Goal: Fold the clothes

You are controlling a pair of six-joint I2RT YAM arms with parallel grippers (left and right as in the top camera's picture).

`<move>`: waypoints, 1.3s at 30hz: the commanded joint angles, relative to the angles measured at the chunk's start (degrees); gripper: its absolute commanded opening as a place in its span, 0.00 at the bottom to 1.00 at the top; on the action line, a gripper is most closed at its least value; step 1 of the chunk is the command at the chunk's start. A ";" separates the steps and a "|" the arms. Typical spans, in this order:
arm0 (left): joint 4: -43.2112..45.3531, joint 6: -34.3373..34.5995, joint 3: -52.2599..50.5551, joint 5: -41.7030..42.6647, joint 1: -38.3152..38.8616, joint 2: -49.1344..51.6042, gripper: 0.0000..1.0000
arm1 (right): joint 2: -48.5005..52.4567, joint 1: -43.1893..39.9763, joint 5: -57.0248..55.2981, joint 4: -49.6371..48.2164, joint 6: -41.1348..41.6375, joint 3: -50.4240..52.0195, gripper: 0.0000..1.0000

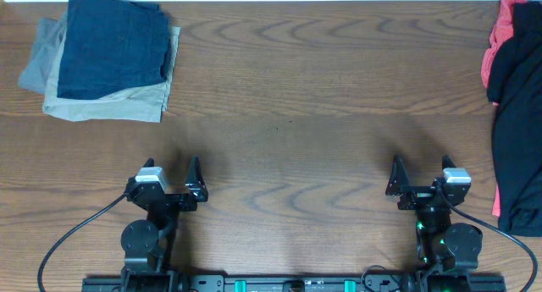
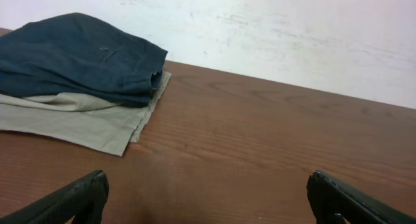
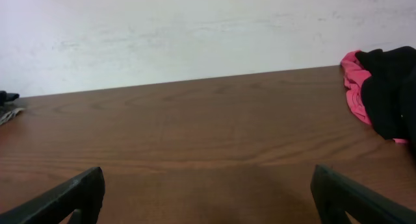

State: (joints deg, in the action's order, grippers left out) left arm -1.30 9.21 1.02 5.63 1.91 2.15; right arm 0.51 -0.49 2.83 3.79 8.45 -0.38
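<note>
Even bright light, soft shadows, slight blur.

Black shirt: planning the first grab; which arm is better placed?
Right. The black shirt lies at the right edge, beside the open right end effector; the left end effector sits far off.

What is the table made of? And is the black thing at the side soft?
The table looks like wood, or a wood-look top. It is brown with wavy grain lines and a smooth, dull finish. The black shirt looks like soft cloth, since it lies crumpled in floppy folds and does not shine. The pictures don't show which kind of cloth it is.
</note>
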 commanded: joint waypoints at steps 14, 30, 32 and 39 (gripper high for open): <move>-2.19 0.44 -0.79 1.57 -0.17 0.22 0.98 | -0.02 -0.61 19.69 -7.15 30.71 0.07 0.99; -2.19 0.44 -0.79 1.57 -0.17 0.22 0.98 | 4.72 -0.61 15.56 -27.69 20.59 -6.03 0.99; -2.19 0.44 -0.79 1.57 -0.17 0.22 0.98 | 8.13 -0.61 15.58 -27.56 17.66 -8.74 0.99; -2.19 0.44 -0.79 1.57 -0.17 0.22 0.98 | 26.23 -0.63 6.40 -21.92 4.72 -22.08 0.99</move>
State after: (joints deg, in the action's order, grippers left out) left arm -1.48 9.21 1.13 5.82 1.91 2.22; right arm 21.21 -0.51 16.12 -19.90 20.67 -17.72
